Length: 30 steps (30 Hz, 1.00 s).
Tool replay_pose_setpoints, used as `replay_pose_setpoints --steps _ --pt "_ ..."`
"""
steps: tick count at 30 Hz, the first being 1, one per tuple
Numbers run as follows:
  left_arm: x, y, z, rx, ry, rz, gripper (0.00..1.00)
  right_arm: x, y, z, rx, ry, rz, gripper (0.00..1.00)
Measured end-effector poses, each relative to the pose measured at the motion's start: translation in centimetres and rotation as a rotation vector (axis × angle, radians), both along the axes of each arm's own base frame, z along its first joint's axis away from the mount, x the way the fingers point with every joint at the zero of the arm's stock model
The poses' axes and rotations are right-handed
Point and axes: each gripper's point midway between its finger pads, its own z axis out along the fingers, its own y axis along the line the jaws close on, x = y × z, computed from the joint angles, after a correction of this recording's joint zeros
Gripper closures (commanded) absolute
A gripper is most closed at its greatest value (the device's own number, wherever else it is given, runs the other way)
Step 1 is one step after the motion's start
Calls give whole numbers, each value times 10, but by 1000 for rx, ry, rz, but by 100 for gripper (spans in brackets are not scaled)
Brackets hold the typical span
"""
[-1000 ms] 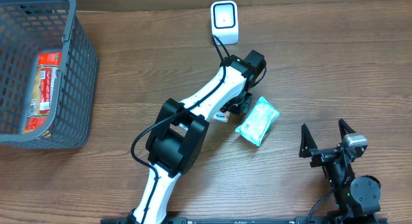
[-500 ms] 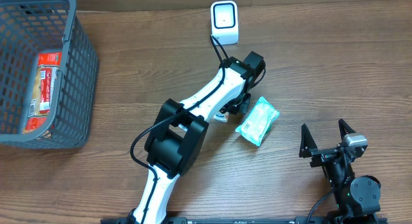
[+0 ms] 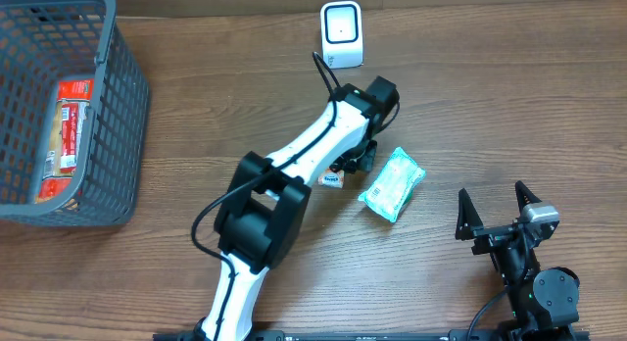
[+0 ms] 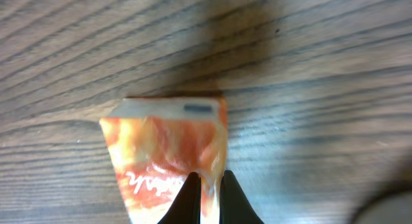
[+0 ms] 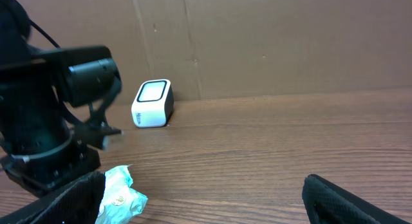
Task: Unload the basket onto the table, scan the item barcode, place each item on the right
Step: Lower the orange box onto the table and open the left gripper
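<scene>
An orange and white packet (image 4: 161, 147) shows in the lower middle of the left wrist view, hanging just above the wood. My left gripper (image 4: 207, 180) is shut on its right edge, a thin fold of wrapper pinched between the black fingertips. From overhead, this packet (image 3: 333, 178) shows only as a small corner under the left gripper (image 3: 355, 161). The white scanner (image 3: 342, 32) stands at the table's far edge, its window facing up; the right wrist view also shows the scanner (image 5: 153, 103). My right gripper (image 3: 493, 210) stands open at the near right with nothing between its fingers. No barcode is legible.
A teal packet (image 3: 392, 184) lies just right of the left gripper, and the right wrist view shows the same teal packet (image 5: 119, 195). A grey basket (image 3: 118, 106) at the far left holds a red packet (image 3: 67, 125). A brown wall (image 5: 270, 37) backs the table.
The left gripper has closed onto the orange packet. The left arm has shifted slightly to the left with it. The right arm has not moved.
</scene>
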Motion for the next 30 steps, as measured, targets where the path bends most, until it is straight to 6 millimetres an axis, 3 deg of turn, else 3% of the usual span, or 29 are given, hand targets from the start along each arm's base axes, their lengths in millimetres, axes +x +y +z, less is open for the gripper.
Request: replay_pose_setpoints --steps 7,12,13,14,16,18,19,21,22,23,24,25,26,30 --pt "5 3 39 -147 -8 73 96 0 0 0 0 0 0 0" --pt "2 9 41 -164 19 94 96 0 0 0 0 0 0 0" --pt "2 8 40 -163 18 92 91 0 0 0 0 0 0 0" --pt "1 7 40 -158 15 87 80 0 0 0 0 0 0 0" --pt "-1 4 40 -132 2 86 44 0 0 0 0 0 0 0" --pt "-5 -1 40 -100 -18 69 3 0 0 0 0 1 0 0" --pt "-6 -3 40 -90 -24 62 0 0 0 0 0 0 0 0" --pt "-7 -10 41 -75 -46 38 0 0 0 0 -1 0 0 0" --pt "-7 -13 41 -72 -58 26 10 0 0 0 0 0 0 0" --pt "-7 -16 41 -69 -66 14 29 0 0 0 0 0 0 0" --pt "-7 -17 42 -67 -70 1 60 0 0 0 0 0 0 0" --pt "-7 -17 41 -64 -72 -1 77 0 0 0 0 0 0 0" --pt "-7 -16 42 -61 -74 1 83 0 0 0 0 0 0 0" --pt "-6 -10 39 -34 -87 42 75 0 0 0 0 0 0 0"
